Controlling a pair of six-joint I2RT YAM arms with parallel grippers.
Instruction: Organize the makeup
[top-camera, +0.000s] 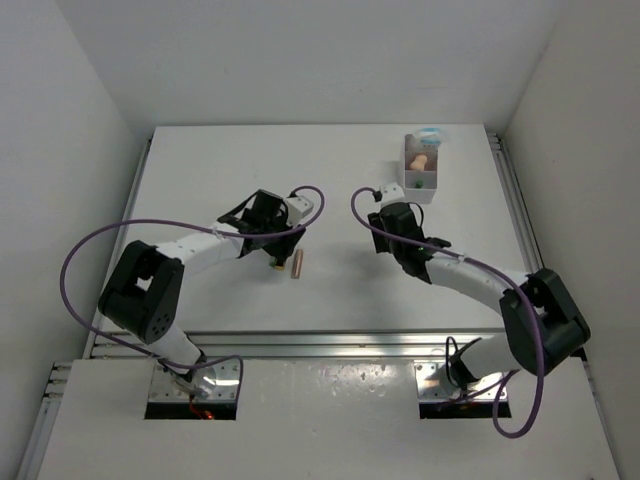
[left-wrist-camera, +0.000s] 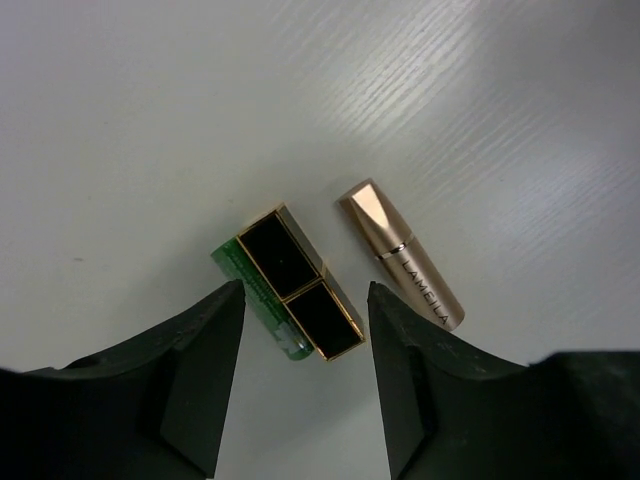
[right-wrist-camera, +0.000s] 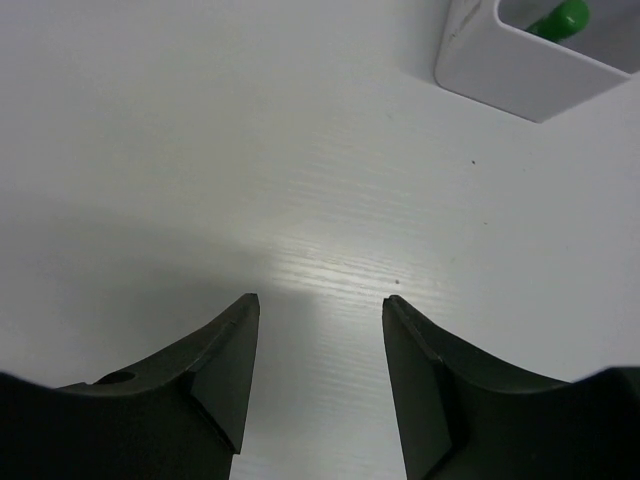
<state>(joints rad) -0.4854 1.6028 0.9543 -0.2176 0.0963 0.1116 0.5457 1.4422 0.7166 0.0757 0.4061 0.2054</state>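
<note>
Masking most of the dark green-yellow stick (left-wrist-camera: 290, 283) from above, left gripper (left-wrist-camera: 305, 292) gapes; right gripper (right-wrist-camera: 320, 305) gapes too.

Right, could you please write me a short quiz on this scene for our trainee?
1. True or false: the left gripper is shut on the lipstick.
2. Which item does the left wrist view show between that gripper's jaws? A. the stick B. a sponge C. the packet
3. Fill in: the green tube lies in the white ____.
Key: 1 false, the jaws stand open and the lipstick lies off to one side; 2 A; 3 tray.
</note>
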